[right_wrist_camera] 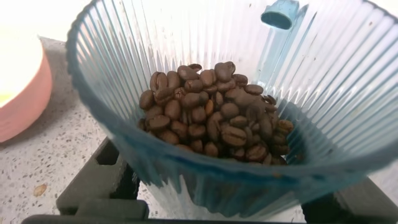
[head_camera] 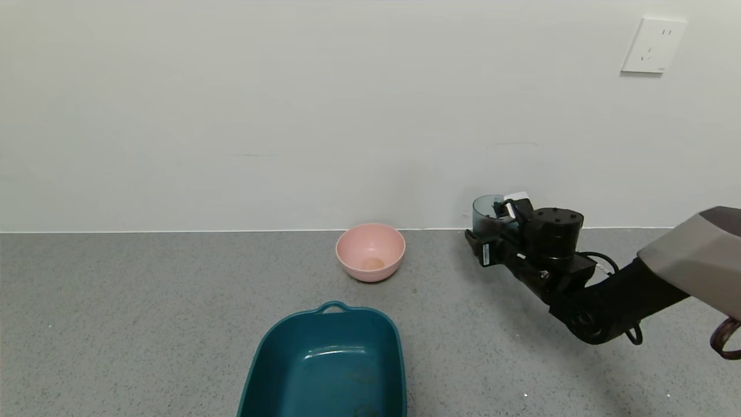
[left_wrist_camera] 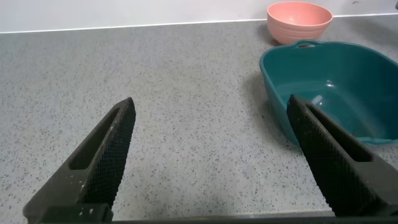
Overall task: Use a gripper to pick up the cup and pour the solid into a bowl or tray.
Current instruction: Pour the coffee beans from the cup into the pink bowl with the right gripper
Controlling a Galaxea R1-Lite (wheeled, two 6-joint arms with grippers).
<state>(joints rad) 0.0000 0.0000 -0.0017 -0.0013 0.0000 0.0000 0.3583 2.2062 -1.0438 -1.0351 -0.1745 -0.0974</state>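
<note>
The ribbed blue-grey cup (head_camera: 483,209) is held up off the counter near the wall, to the right of the pink bowl (head_camera: 370,252). My right gripper (head_camera: 492,225) has its jaws on either side of the cup and is shut on it. In the right wrist view the cup (right_wrist_camera: 155,37) fills the frame, with dark brown beans (right_wrist_camera: 214,115) heaped in its bottom and the bowl's rim (right_wrist_camera: 22,87) beside it. My left gripper (left_wrist_camera: 211,102) is open and empty, well above the counter and out of the head view.
A teal rectangular tray (head_camera: 272,341) with a handle sits in front of the pink bowl, and it also shows in the left wrist view (left_wrist_camera: 273,68). The wall runs close behind the cup and bowl. A socket (head_camera: 653,46) is on the wall.
</note>
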